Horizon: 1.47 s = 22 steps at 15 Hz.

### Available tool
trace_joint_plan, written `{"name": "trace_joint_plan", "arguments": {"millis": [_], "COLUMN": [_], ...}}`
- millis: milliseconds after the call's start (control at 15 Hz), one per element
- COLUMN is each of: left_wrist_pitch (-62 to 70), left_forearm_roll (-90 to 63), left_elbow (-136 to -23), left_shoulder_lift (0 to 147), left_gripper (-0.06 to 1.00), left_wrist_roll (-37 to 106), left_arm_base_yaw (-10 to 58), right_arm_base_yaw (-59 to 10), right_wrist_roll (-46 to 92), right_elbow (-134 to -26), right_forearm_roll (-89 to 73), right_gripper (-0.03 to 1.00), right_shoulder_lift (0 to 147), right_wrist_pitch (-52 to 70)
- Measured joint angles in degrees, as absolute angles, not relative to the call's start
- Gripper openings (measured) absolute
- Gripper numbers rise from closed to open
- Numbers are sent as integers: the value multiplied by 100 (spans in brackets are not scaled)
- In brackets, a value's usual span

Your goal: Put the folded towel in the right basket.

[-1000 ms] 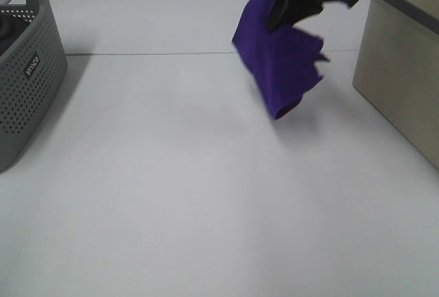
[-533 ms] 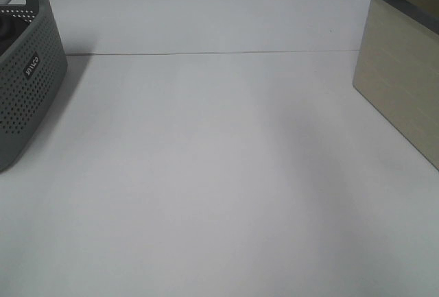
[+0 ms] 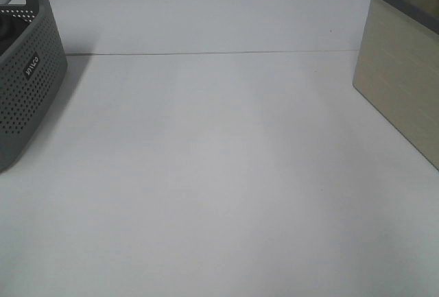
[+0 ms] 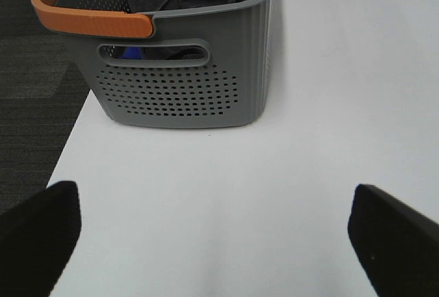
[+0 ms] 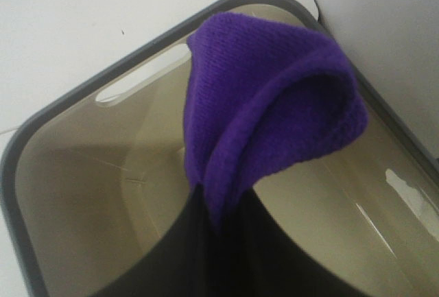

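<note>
The folded purple towel (image 5: 267,105) hangs from my right gripper (image 5: 216,242), which is shut on its lower edge. In the right wrist view it is held over the open mouth of the right basket (image 5: 75,201), a beige bin with a grey rim. The same basket (image 3: 398,84) stands at the right edge of the exterior high view. That view shows neither the towel nor either gripper. My left gripper (image 4: 216,242) is open and empty over the table, in front of the left basket.
The left basket (image 4: 178,91) is grey and perforated, with an orange handle (image 4: 89,16) and dark cloths inside. It stands at the table's left edge (image 3: 27,84). The white table (image 3: 219,173) lies between the two baskets.
My right gripper has carried the towel right and up, out of the exterior high view. Half a second ago a purple corner showed above the right basket's rim; it no longer does.
</note>
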<state>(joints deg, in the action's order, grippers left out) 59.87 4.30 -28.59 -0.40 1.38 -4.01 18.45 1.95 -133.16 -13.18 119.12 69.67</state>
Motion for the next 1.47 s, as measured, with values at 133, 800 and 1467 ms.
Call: {"name": "trace_joint_plan", "arguments": {"millis": [133,800,1467], "left_wrist_pitch": [5987,5987,5987], "left_forearm_roll": [430,430,430], "left_elbow": [-2859,-2859,-2859], "left_shoulder_lift": [-40,-40,-40], "left_gripper": [99,99,99], "left_wrist_roll": [138,138,138], "left_arm_base_yaw": [-401,-401,-401], "right_arm_base_yaw": [1845,1679,-178], "right_wrist_roll": [138,246,-258], "right_elbow": [-13316,-13316,-10886], "right_forearm_roll": [-1232,-1112,-206], "right_gripper": [22,96,96], "right_shoulder_lift": [12267,12124,9110], "right_wrist_pitch": [7002,7002,6933]}}
